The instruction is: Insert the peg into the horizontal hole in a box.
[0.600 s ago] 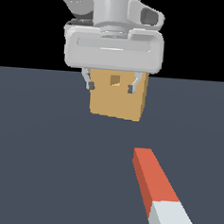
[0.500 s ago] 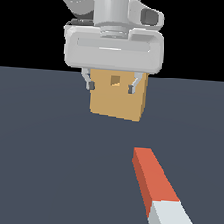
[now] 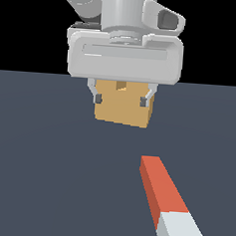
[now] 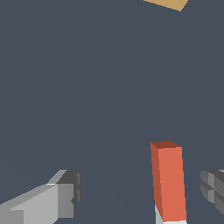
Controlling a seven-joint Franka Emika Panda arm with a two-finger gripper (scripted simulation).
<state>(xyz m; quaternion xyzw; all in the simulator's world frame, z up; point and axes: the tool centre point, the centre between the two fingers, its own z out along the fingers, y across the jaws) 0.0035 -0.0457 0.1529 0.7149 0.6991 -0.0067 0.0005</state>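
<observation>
On the dark floor, the peg lies unobstructed, apart from the box; gripper jaws spread, empty.

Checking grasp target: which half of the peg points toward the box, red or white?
The red-orange half of the peg points toward the box; the pale grey-white half lies at the far end, away from it.

The peg is laid on the counter, nearer than the box and toward the exterior view's right; the hand is positioned before the box.
</observation>
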